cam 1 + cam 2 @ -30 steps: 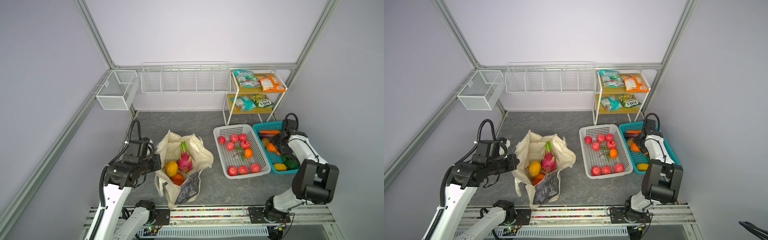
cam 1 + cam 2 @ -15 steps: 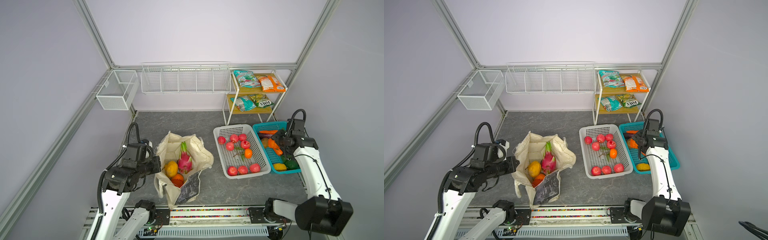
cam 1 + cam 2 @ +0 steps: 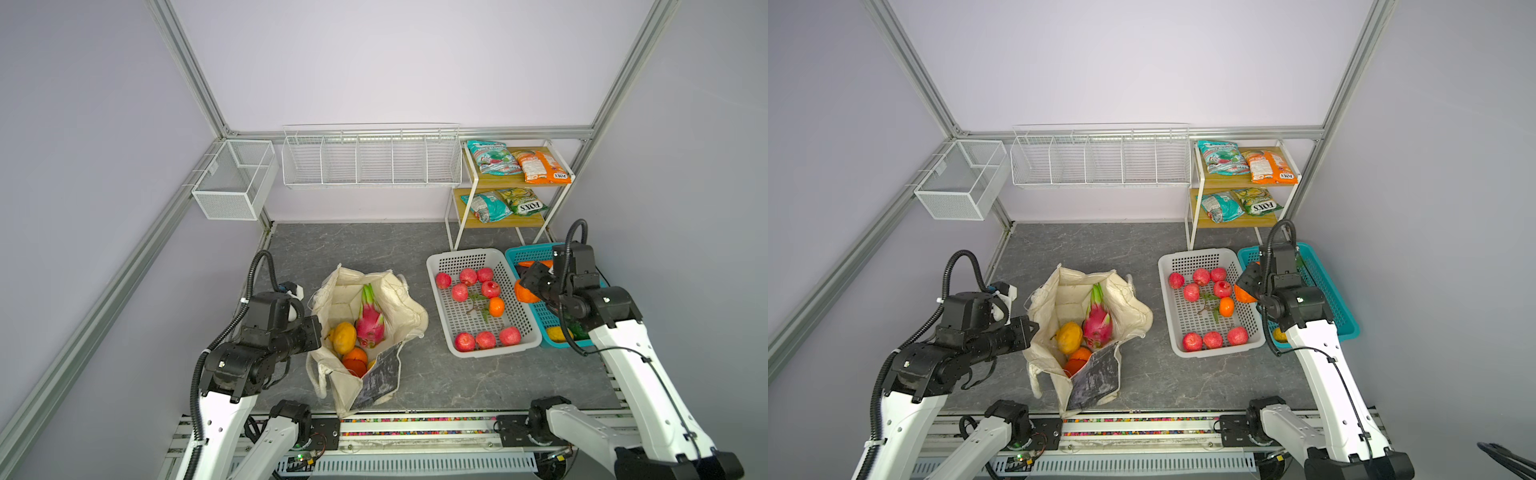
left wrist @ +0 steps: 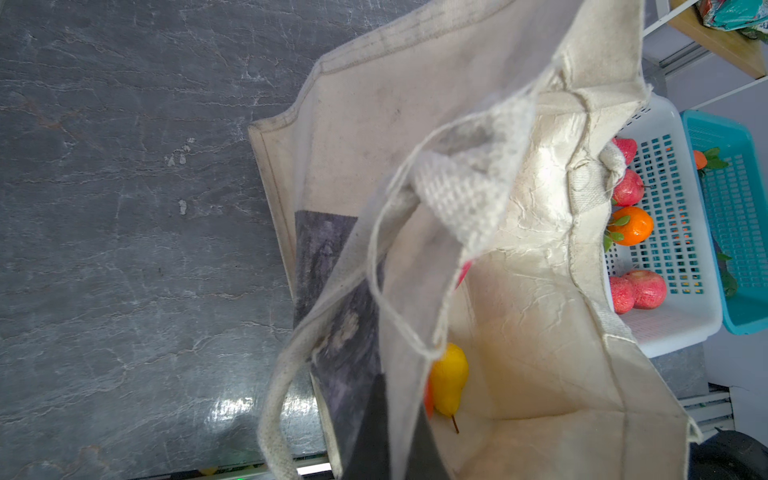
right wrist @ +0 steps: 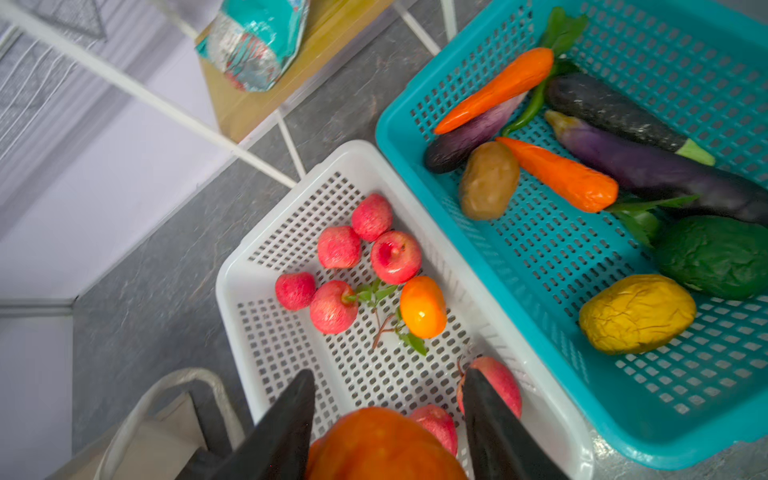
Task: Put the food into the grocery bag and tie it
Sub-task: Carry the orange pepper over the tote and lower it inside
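Right gripper (image 5: 387, 374) holds orange (image 5: 382, 440) (above rim (image 5: 355, 153)).

A lab cell dressed as a grocery: aluminium frame (image 3: 199, 83), blank walls (image 3: 374, 62), snack shelf (image 3: 498, 179), white basket (image 3: 465, 254) and teal basket (image 3: 528, 250) of produce.

Grey marbled tabletop (image 3: 353, 257). Directly on it: cream grocery bag (image 3: 409, 316) left of centre, upright, mouth open. White basket (image 3: 465, 254) right of centre, teal basket (image 3: 528, 251) just beside it, further right. Shelf rack (image 3: 505, 183) on its legs, far right.
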Robot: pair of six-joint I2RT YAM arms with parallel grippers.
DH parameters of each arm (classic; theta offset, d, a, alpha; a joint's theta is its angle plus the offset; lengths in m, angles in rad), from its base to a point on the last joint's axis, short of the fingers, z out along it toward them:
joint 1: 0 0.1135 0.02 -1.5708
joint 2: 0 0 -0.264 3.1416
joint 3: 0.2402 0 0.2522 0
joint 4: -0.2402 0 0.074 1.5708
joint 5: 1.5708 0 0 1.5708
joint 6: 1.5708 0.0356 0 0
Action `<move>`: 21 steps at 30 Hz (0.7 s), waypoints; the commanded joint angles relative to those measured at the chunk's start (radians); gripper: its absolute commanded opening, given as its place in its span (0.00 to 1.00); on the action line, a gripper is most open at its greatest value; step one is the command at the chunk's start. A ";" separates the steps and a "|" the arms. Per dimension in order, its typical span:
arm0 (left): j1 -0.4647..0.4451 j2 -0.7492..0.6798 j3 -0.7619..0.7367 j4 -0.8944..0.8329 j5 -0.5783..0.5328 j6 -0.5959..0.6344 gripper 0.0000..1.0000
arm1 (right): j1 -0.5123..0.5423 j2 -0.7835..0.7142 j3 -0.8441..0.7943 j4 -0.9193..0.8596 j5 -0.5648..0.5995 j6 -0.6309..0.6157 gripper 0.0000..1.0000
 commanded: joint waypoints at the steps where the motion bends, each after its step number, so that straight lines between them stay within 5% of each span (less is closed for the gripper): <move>1: 0.006 -0.015 -0.017 -0.002 0.011 -0.007 0.02 | 0.112 -0.001 0.039 -0.033 0.062 0.054 0.57; 14: 0.006 -0.025 -0.022 0.010 0.026 -0.008 0.02 | 0.589 0.231 0.180 0.004 0.216 0.123 0.58; 21: 0.006 -0.022 -0.021 0.022 0.043 -0.011 0.02 | 0.760 0.461 0.327 0.083 0.163 0.095 0.58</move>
